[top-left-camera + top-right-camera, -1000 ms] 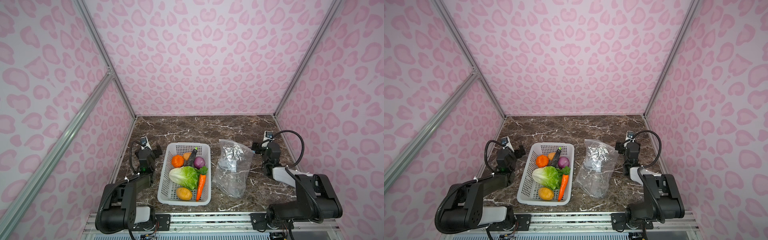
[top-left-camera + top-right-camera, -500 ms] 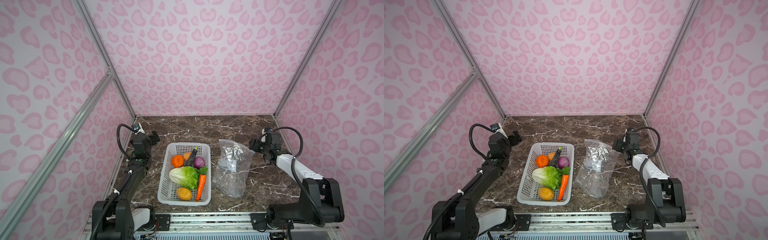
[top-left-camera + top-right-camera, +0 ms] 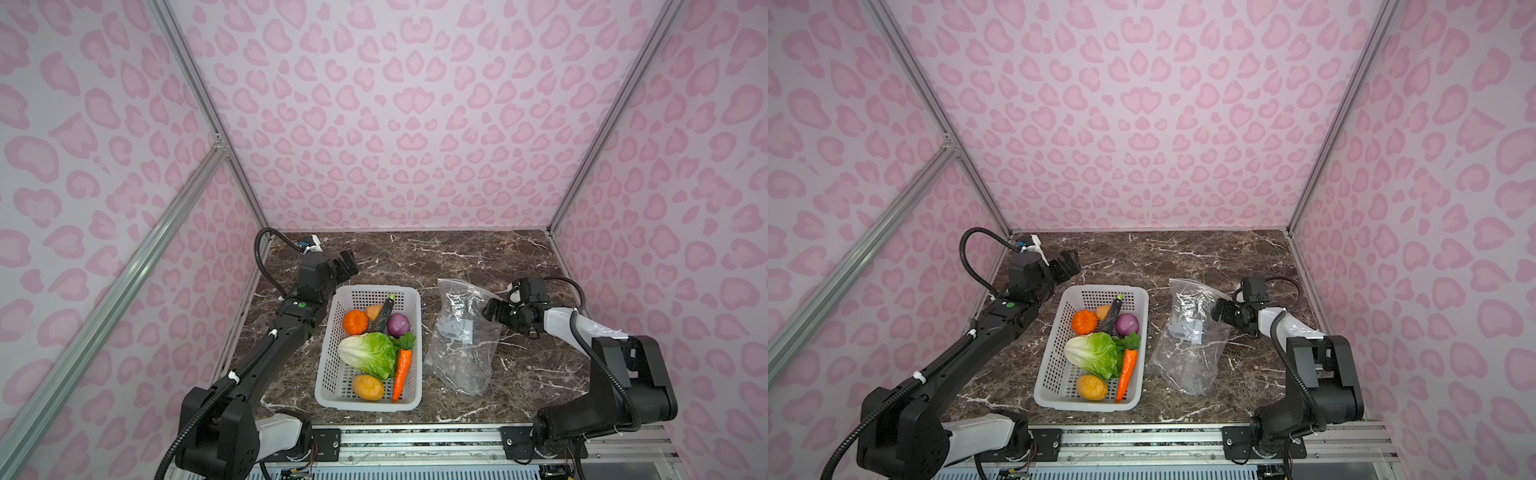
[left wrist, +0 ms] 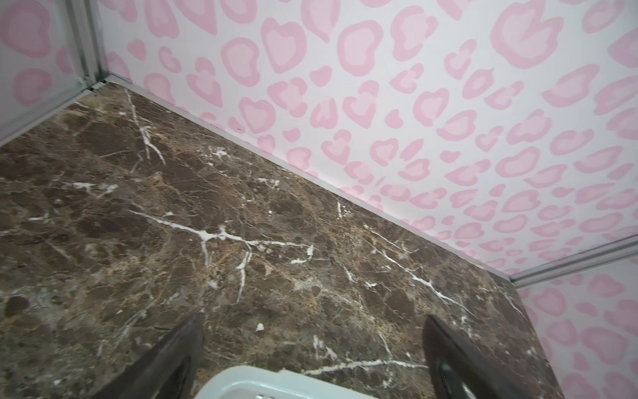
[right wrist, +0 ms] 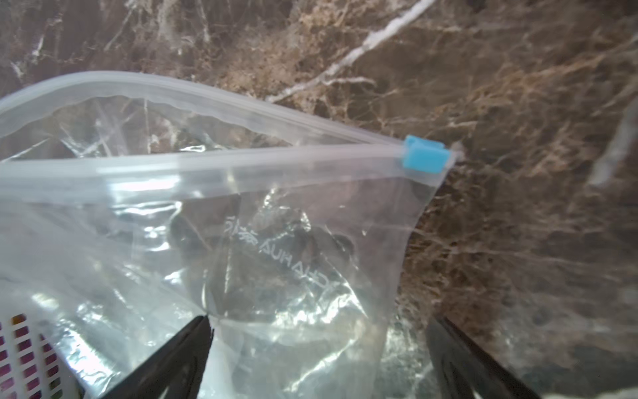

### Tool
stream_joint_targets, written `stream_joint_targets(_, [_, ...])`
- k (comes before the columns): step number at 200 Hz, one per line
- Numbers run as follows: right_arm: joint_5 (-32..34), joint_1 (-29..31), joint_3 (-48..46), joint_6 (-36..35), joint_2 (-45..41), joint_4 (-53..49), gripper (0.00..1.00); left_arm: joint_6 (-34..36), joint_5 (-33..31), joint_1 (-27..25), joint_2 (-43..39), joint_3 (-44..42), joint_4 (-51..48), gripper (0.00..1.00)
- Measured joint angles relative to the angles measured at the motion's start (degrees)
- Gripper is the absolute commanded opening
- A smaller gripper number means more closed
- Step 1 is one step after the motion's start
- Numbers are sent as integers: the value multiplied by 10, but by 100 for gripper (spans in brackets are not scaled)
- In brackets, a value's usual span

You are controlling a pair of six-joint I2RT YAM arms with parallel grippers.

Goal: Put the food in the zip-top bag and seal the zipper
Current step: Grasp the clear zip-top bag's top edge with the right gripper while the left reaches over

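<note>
We are working over the marble table, and by our judgement we are only starting: no food is in the bag yet. The white basket is sitting left of centre and holding all the food: lettuce, carrot, onion, orange round, yellow-orange round and a dark eggplant piece. The zip-top bag is lying empty just beside the basket, with its mouth toward the back wall.

Our left gripper is hovering spread and empty beyond the basket's far corner. Our right gripper is hanging wide apart over the bag near its mouth, pinching nothing.

The zipper is gaping, and the blue slider is sitting at one end. Next, we judge, the right jaws need to pinch one lip and lift it while the left moves toward the bag's mouth.
</note>
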Motion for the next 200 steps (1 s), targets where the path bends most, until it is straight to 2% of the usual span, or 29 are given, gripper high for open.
stream_joint_targets(11, [8, 0, 0, -1, 7, 1, 84, -2, 22, -8, 5, 14, -5, 98])
stream_joint_targets(24, [10, 0, 3, -5, 14, 7, 71, -3, 41, -15, 12, 29, -9, 97])
stream_joint_targets(40, [7, 0, 8, -9, 24, 13, 44, -3, 62, -26, 20, 45, -19, 97])
stream_joint_targets(58, [-1, 2, 14, -10, 28, 17, 7, -1, 80, -39, 27, 59, -32, 96])
stream_joint_targets(64, [-4, 2, 16, -10, 28, 18, 0, -1, 85, -43, 29, 62, -35, 96])
stream_joint_targets(95, [-11, 5, 34, -11, 6, 16, 0, -17, 114, -64, 42, 92, -58, 92])
stream_joint_targets(128, [-2, 19, 89, -25, -35, 10, 0, -67, 164, -90, 76, 150, -75, 87])
stream_joint_targets(172, [56, 54, 186, -56, -72, 4, 0, -152, 234, -133, 135, 222, -77, 86])
stream_joint_targets(200, [106, 79, 195, -81, -104, 35, 0, -216, 277, -153, 176, 261, -76, 86])
